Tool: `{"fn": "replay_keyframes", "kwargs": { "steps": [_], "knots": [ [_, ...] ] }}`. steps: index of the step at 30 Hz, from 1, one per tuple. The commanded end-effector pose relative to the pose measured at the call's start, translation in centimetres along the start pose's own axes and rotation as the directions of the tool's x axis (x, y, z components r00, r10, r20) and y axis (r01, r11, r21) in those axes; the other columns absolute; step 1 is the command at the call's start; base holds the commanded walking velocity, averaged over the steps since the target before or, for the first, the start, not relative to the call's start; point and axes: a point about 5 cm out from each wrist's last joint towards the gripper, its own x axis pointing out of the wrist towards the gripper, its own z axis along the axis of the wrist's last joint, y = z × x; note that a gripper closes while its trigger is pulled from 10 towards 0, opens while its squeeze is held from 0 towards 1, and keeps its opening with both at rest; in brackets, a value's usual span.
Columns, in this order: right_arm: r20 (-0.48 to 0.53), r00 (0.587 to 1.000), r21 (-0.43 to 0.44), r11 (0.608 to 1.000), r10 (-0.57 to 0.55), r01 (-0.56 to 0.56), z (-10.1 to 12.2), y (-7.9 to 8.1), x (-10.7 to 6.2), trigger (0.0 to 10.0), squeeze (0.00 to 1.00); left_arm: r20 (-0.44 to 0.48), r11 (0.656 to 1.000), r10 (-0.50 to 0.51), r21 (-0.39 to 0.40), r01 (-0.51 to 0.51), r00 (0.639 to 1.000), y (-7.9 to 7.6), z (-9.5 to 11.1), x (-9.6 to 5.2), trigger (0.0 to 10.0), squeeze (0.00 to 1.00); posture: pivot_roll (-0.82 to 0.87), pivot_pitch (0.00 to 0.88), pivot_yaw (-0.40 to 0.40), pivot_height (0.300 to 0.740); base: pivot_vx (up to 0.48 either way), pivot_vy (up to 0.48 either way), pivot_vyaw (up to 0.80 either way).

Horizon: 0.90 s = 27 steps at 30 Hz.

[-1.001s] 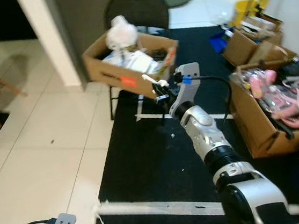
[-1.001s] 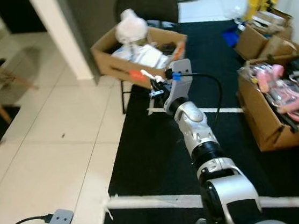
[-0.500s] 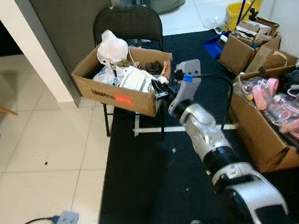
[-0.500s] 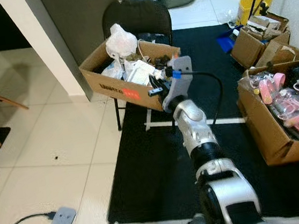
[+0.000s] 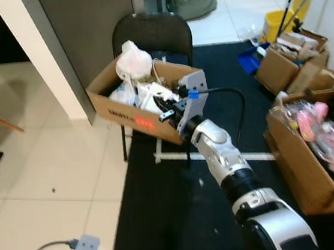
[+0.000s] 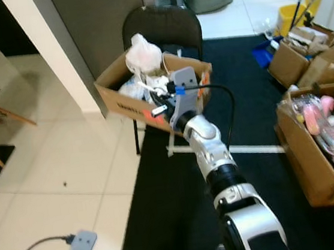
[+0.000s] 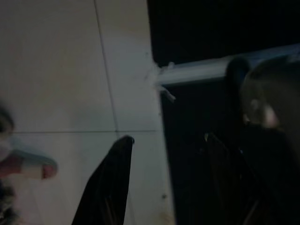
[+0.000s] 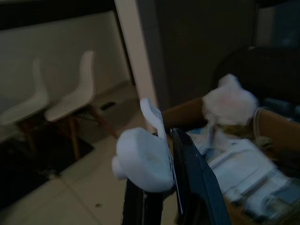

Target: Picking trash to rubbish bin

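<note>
The right tool (image 5: 166, 111) reaches out over the near edge of the box (image 5: 130, 109), its fingers closed on a small white piece of trash (image 8: 143, 161). The piece sits clamped between the two black fingers (image 8: 192, 180), held above the box's contents. The box is open cardboard, full of white bags and papers, with a knotted white bag (image 5: 133, 59) on top, and rests on a black chair (image 5: 153, 32). The chair stands at the edge of a black mat (image 5: 164, 204) beside a tiled floor (image 5: 47, 187). Another box (image 5: 307, 163) of pink items sits to the right. The left tool (image 7: 164, 183) hangs low over the floor and mat edge, fingers spread apart.
</note>
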Motion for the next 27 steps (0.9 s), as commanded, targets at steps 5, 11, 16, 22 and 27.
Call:
{"fn": "replay_keyframes", "kwargs": {
  "steps": [5, 11, 16, 22, 27],
  "knots": [
    [0.008, 1.000, 0.010, 1.000, 0.027, -0.028, 0.1, 1.2, 0.3, 10.0, 0.00, -0.048, 1.000, 0.014, 0.010, -0.014, 0.999, 1.2, -2.0, -0.5, 10.0, 0.00, 0.06, 0.052, 0.095, 0.740, 0.280, 0.000, 0.00],
    [-0.021, 0.999, -0.021, 0.999, 0.039, -0.040, -0.2, 1.1, 0.1, 10.0, 0.00, -0.063, 1.000, 0.016, 0.015, -0.015, 0.998, 1.4, -2.6, -0.6, 10.0, 0.00, 0.06, 0.062, 0.095, 0.740, 0.319, 0.000, 0.48],
    [-0.015, 1.000, -0.011, 1.000, -0.011, 0.011, -0.1, 0.7, 0.1, 10.0, 0.00, -0.064, 1.000, 0.010, 0.028, -0.009, 0.998, 1.1, -2.4, -0.5, 10.0, 0.00, 0.06, 0.063, 0.106, 0.740, 0.282, 0.000, 0.15],
    [-0.027, 0.999, -0.001, 1.000, -0.018, 0.018, -0.1, 0.7, 0.2, 10.0, 0.00, -0.047, 0.999, 0.007, 0.038, -0.005, 0.999, 0.8, -1.3, -0.3, 10.0, 0.00, 0.06, 0.074, 0.110, 0.740, 0.321, 0.000, 0.00],
    [-0.043, 0.999, -0.006, 1.000, -0.022, 0.022, -0.4, 0.6, -0.1, 10.0, 0.00, -0.045, 0.999, -0.003, 0.053, 0.005, 0.999, 0.6, -1.0, -0.2, 10.0, 0.00, 0.06, 0.077, 0.119, 0.740, 0.351, 0.000, -0.80]
  ]
}}
